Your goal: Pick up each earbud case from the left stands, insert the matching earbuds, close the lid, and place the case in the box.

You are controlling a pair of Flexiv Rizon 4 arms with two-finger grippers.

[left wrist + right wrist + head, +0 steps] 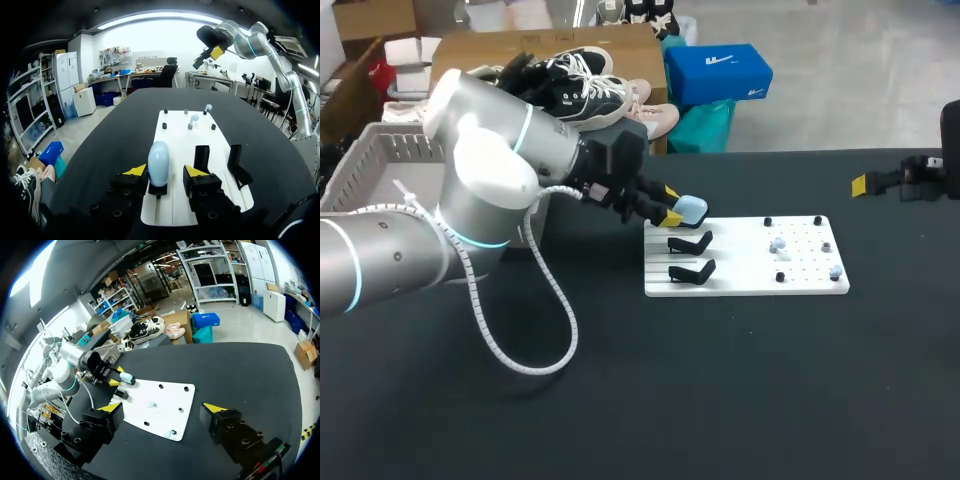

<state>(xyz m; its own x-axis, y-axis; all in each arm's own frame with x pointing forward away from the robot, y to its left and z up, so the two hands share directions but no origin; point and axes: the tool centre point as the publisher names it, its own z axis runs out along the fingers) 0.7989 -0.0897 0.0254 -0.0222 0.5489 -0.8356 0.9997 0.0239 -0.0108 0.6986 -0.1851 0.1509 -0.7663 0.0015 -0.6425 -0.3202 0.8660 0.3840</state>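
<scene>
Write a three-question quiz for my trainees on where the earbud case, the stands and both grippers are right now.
1. True or false: the right gripper holds the earbud case.
2. How many black stands on the white board are empty? A one, B two, C three.
3. Fill in: the case between the fingers of the left gripper is light ___.
Key: 1 false; 2 B; 3 blue.

We read the earbud case [158, 161] as smooth glossy plastic, the stands [691, 243] black plastic, the white board [750, 283] and black table [720, 400] matt.
</scene>
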